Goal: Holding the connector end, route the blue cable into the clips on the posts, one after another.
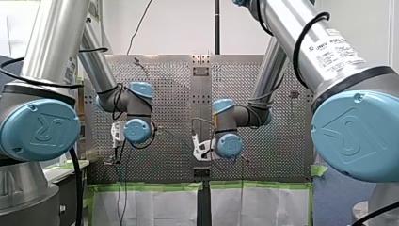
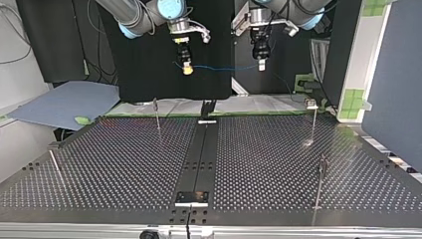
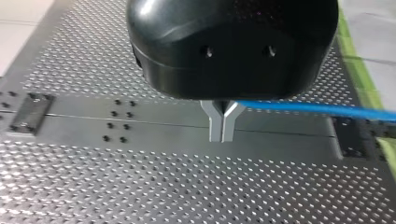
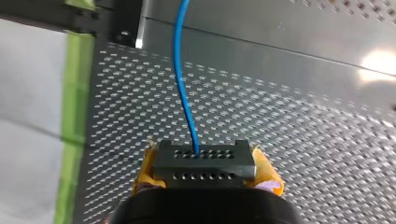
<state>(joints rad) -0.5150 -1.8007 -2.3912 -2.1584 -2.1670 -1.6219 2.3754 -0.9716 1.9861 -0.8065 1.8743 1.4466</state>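
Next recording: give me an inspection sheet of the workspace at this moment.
Surface: perforated table, dark strip down its middle.
Job's things: blue cable stretched in the air between the hands; connector on its end; posts carry no cable.
Clutter: nothing seen.
Hands: left hand shut on blue cable; right hand shut on connector, yellow pads.
Cables: black leads along the arms.
Surroundings: green tape at table edge; blue sheet beside it.

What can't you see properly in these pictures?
- Clips on the posts: too small, top view.
- Where my left gripper pinches the blue cable: hidden behind its black body, left wrist view.
- Connector, lower half: covered by my right gripper, right wrist view.
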